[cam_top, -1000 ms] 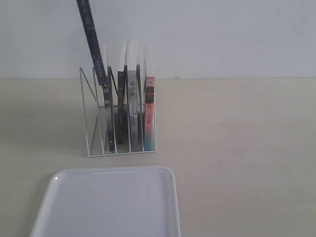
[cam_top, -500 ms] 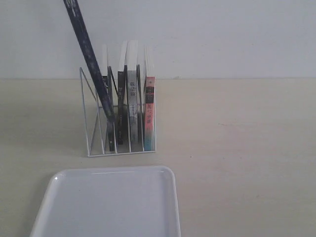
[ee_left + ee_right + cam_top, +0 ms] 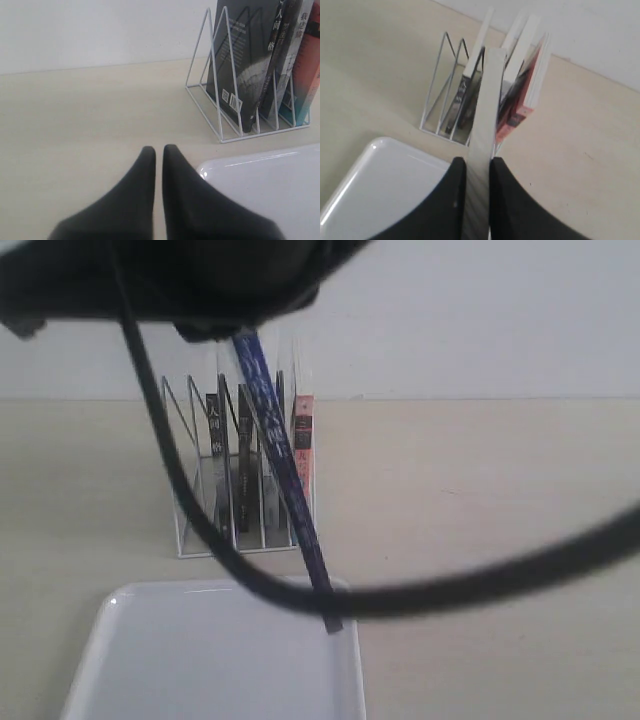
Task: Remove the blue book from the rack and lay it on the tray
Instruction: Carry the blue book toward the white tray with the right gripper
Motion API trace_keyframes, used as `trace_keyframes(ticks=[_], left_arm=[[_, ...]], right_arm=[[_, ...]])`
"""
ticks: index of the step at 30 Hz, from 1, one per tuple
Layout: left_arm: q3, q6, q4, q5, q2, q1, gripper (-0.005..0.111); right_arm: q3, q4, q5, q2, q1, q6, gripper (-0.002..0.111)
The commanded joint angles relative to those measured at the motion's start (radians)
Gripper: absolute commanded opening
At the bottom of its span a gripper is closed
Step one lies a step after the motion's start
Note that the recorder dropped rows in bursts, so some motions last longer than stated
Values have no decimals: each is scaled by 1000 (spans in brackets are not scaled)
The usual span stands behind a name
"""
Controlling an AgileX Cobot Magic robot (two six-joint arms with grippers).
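The blue book (image 3: 285, 465) hangs tilted in front of the rack (image 3: 190, 475), its lower end over the tray's (image 3: 200, 660) far right corner. My right gripper (image 3: 477, 162) is shut on the book's pale page edge (image 3: 485, 110), above the tray (image 3: 375, 190) and near the rack (image 3: 437, 97). That arm shows only as a dark blur (image 3: 180, 280) at the top of the exterior view. My left gripper (image 3: 159, 149) is shut with nothing in it, low over the table beside the tray's corner (image 3: 270, 180), short of the rack (image 3: 215, 100).
Two black-spined books (image 3: 213, 430), a pale one and a pink-spined book (image 3: 303, 435) stand in the rack. A black cable (image 3: 480, 585) loops across the exterior view close to the camera. Bare beige table (image 3: 500, 490) lies to the right.
The blue book has swung from high above the rack's left slots down and right, toward the tray. The right arm and its cable have come into the exterior view.
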Motion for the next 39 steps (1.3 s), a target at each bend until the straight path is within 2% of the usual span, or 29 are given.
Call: trace_keyframes(ticks=[1,5,12,39], left_arm=[[3,-7,1,1,-3,4,5],[3,-7,1,1,-3,4,5],[3,-7,1,1,-3,4,5],[3,-7,1,1,-3,4,5]], right_arm=[[137,-38,-18,-14,-1,84,0],[231,-61,-29,-14,-1,185,0],[328,-111,-149,4,-3,312,0],[338,-198,-178,130,-3,400,0]])
